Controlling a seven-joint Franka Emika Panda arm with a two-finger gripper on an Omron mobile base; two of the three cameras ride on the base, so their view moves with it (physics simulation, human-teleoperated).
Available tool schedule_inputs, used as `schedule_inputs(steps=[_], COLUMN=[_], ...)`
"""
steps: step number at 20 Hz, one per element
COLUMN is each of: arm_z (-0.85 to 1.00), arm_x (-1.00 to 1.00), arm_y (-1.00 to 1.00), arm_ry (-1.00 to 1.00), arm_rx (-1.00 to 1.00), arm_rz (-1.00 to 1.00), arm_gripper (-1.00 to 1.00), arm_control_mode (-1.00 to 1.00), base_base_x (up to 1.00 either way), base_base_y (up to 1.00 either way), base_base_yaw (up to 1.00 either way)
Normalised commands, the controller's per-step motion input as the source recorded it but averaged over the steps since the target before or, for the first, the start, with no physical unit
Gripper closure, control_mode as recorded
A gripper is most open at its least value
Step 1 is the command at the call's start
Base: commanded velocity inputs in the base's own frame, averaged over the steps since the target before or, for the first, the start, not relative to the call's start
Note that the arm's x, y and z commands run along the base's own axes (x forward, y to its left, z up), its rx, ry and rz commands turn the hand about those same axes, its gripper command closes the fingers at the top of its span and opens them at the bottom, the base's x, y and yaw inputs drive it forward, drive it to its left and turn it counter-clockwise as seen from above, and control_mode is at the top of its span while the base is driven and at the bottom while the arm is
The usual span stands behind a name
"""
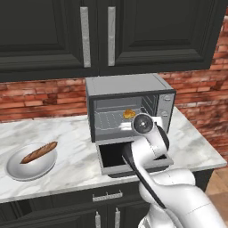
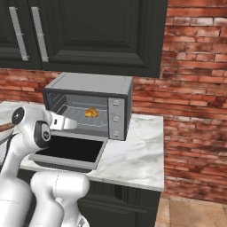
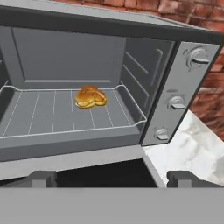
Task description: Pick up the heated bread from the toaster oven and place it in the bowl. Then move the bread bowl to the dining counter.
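1. Heated bread (image 3: 90, 96): 1 small lumpy golden-orange roll, glossy, lying on wire rack (image 3: 48, 114) inside toaster oven (image 1: 129, 84), toward rack's back-right. Also seen in left base view (image 1: 129, 114) & right base view (image 2: 91, 112).
2. Toaster oven: boxy, silver-grey metal, smooth top; dark glass drop-down door (image 2: 71, 149) fully open, lying flat toward robot. 3 round knobs in a column on its right panel (image 3: 177, 103).
3. Gripper (image 3: 111, 177): jaws spread wide, nothing held; 2 dark fingertips (image 3: 43, 178) low in hand view, over the open door, in front of rack, apart from bread. Nothing betw. gripper & bread.
4. Bowl (image 1: 18, 171): 1 shallow round light grey dish on counter, well left of oven; holds 1 long thin brown baguette (image 1: 38, 152) lying diagonally.
5. Counter (image 1: 75, 156): white-grey veined marble, polished; red brick wall (image 2: 190, 88) behind & on right side.
6. Upper cabinets (image 1: 44, 31): dark panelled doors, 2 vertical metal bar handles (image 1: 84, 36) side by side. Lower cabinets dark too; 1 horiz. handle (image 1: 107, 196) plus 2 vertical ones below.
7. White arm w/ dark joints partly blocks door front in left base view.
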Motion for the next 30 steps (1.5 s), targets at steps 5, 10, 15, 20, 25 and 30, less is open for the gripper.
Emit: schedule_inputs(steps=[5, 10, 15, 20, 25, 30], arm_z=[0.00, 0.00, 0.00, 0.00, 0.00, 0.00], arm_x=[0.55, 0.46, 0.44, 0.08, 0.00, 0.00], arm_y=[-0.05, 0.01, 0.00, 0.00, 0.00, 0.00], arm_ry=[-0.01, 0.00, 0.00, 0.01, 0.00, 0.00], arm_rx=[0.08, 0.06, 0.01, 0.00, 0.00, 0.00], arm_rz=[0.09, 0.05, 0.00, 0.00, 0.00, 0.00], arm_gripper=[-1.00, -1.00, -1.00, -1.00, -1.00, -1.00], arm_control_mode=[-1.00, -1.00, -1.00, -1.00, -1.00, -1.00], base_base_x=[0.00, 0.00, 0.00, 0.00, 0.00, 0.00], base_base_y=[0.00, 0.00, 0.00, 0.00, 0.00, 0.00], base_base_yaw=[0.00, 0.00, 0.00, 0.00, 0.00, 0.00])
